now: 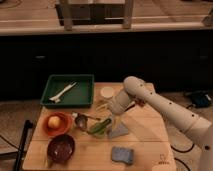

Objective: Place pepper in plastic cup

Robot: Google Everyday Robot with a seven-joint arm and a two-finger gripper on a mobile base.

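The pepper [100,126], long, slim and green, lies on the wooden table [145,135] near its middle. My gripper [110,119] is right above the pepper's right end, at the end of the white arm [160,105] that reaches in from the right. I cannot tell whether it touches the pepper. The plastic cup [107,92], small and cream-white, stands upright just behind the gripper, next to the green tray.
A green tray [80,97] with a white utensil [63,91] sits at the back left. An orange bowl [47,131] holds a yellow fruit [54,122]. A metal cup [81,121], a maroon bowl [61,148], a grey cloth [119,131] and a blue sponge [122,155] lie around the pepper.
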